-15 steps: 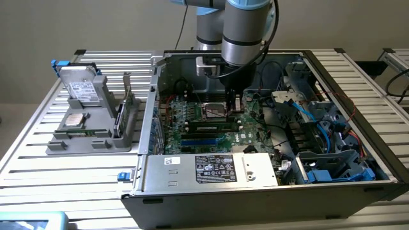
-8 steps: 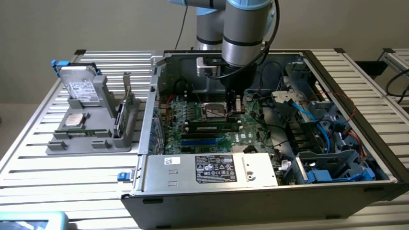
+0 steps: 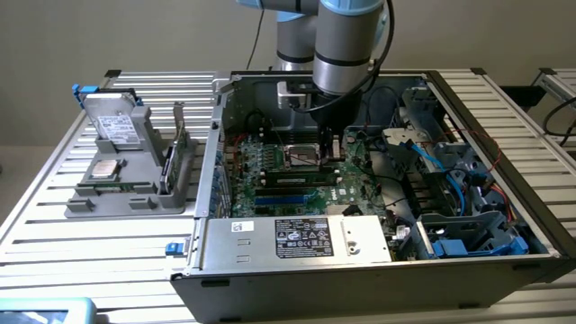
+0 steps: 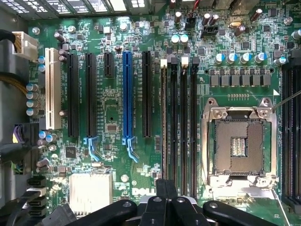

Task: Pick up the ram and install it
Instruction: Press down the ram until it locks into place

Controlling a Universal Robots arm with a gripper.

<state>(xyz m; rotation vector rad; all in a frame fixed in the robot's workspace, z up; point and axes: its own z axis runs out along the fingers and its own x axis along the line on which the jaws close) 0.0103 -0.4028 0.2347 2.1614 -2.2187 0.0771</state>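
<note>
The ram (image 3: 299, 180) is a narrow green stick with dark chips. It stands in one of the black memory slots of the motherboard (image 3: 270, 158), inside the open computer case. In the wrist view the ram (image 4: 163, 122) is seen edge-on in the outermost slot, beside three bare black slots. My gripper (image 3: 331, 150) hangs inside the case over the board, close to the open CPU socket (image 3: 301, 156) and the slots' end. Its dark fingers (image 4: 160, 188) are pressed together with nothing between them. The gripper (image 4: 165, 187) is shut just above the slots.
A grey fixture (image 3: 131, 196) on the slatted table at the exterior view's left holds a hard drive (image 3: 117, 125), a CPU (image 3: 104, 169) and upright cards (image 3: 177, 152). The power supply (image 3: 297, 237) fills the case front. Cables and a drive cage (image 3: 468, 233) crowd the right.
</note>
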